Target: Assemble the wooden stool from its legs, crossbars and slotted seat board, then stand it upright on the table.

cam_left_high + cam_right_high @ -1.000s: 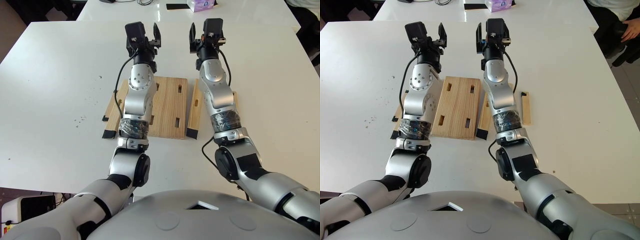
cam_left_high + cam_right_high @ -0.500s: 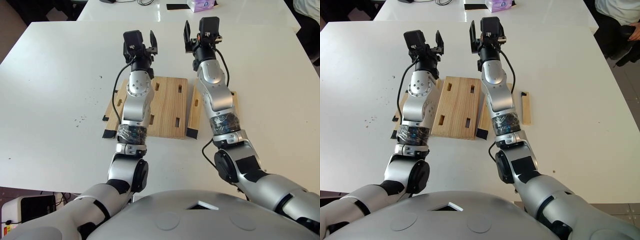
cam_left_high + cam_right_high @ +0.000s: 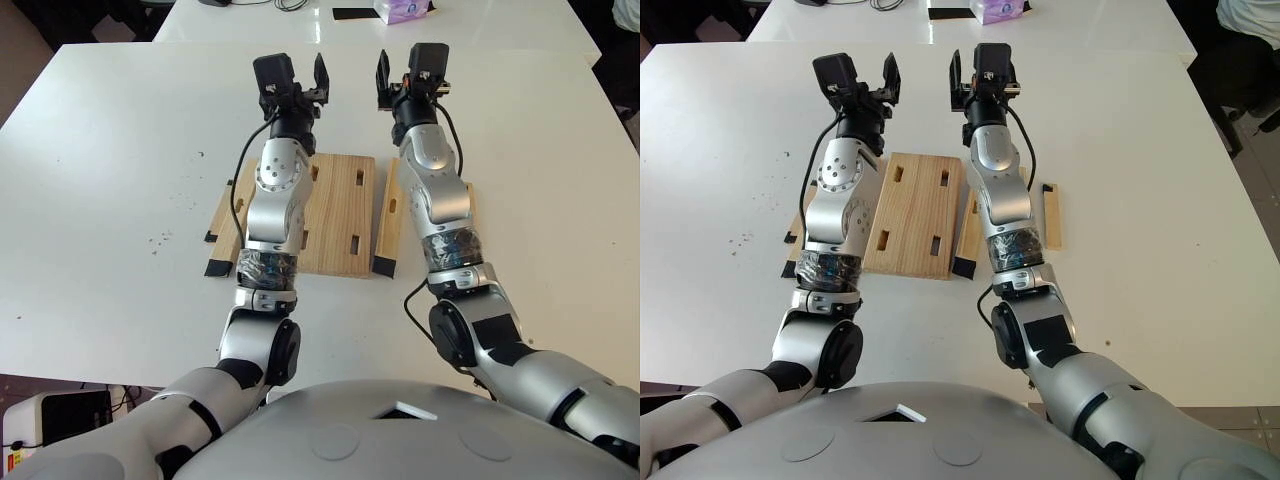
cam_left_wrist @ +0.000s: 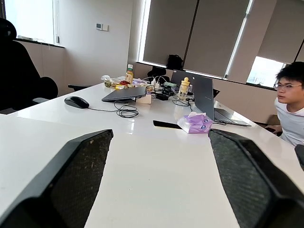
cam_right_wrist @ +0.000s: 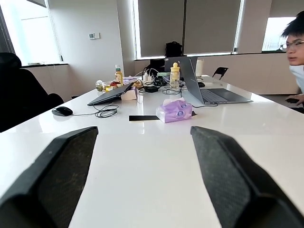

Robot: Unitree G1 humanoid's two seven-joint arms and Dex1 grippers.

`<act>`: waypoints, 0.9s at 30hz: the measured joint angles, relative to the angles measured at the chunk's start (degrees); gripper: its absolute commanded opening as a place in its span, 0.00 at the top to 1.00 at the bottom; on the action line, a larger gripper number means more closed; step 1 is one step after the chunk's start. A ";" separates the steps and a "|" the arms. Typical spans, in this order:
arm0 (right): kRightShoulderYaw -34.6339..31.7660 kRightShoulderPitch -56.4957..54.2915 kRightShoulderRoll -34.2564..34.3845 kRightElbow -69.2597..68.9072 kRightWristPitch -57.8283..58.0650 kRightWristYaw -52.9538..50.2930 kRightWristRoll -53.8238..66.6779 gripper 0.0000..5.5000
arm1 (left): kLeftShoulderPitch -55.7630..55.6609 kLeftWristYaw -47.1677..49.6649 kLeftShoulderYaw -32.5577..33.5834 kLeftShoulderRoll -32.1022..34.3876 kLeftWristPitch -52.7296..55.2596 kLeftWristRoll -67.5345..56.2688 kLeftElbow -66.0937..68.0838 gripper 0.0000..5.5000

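Seat board (image 3: 335, 215), pale wood (4 rectangular slots), flat on white table (image 3: 100, 150), left claw (image 3: 297, 76) and right claw (image 3: 405, 72) splayed, empty

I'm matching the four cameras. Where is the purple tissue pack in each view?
Left eye view: purple tissue pack at the top edge, on the far table.
Right eye view: the pack at the top edge.
Left wrist view: the pack beyond the gap of the left claw.
Right wrist view: the pack beyond the gap of the right claw.
Shared landmark: flat black strip beside it.
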 measured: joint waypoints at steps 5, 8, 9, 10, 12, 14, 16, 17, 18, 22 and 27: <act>1.14 -0.27 -0.07 -0.04 -0.41 -0.42 -1.34 0.34 | 0.01 2.01 0.37 0.49 -0.08 1.26 0.19 0.32; 1.86 -0.27 -0.06 -0.04 -0.54 -0.57 -1.88 0.34 | 0.03 2.22 0.53 1.10 -0.08 1.34 0.23 0.32; 1.88 -0.27 -0.07 -0.04 -0.67 -0.73 -1.96 0.34 | 0.02 2.07 0.55 1.32 -0.07 1.34 0.34 0.32; 1.83 -0.27 -0.07 -0.04 -0.85 -1.13 -1.98 0.34 | 0.02 1.71 0.55 1.68 -0.01 1.32 0.69 0.32; 1.60 -0.27 -0.11 -0.02 -1.03 -1.56 -1.99 0.34 | -0.02 1.33 0.51 2.15 0.17 1.30 1.14 0.32; 1.46 -0.27 -0.11 -0.04 -1.02 -1.62 -1.88 0.34 | -0.13 0.05 0.40 2.59 1.17 1.18 1.29 0.32; 1.40 -0.27 -0.10 -0.15 -0.92 -1.16 -1.66 0.34 | -0.12 -1.06 -0.04 2.85 1.39 1.19 1.02 0.32; 1.24 -0.27 -0.11 -0.23 -0.88 -0.95 -1.61 0.34 | -0.11 -1.54 -0.35 2.91 1.54 1.19 0.47 0.32; 0.90 -0.27 -0.15 -0.27 -0.83 -0.97 -1.58 0.34 | -0.11 -2.22 -0.61 2.99 1.68 1.18 -0.02 0.32; -0.45 -0.33 -0.76 -0.30 -0.80 -1.16 -1.61 0.34 | 1.20 -6.84 -1.24 4.63 5.14 -0.93 -4.36 0.32; -0.78 -0.47 -1.33 -0.13 -0.84 -0.91 -1.65 0.34 | 6.54 -16.72 2.84 12.68 15.57 -8.52 -12.52 0.32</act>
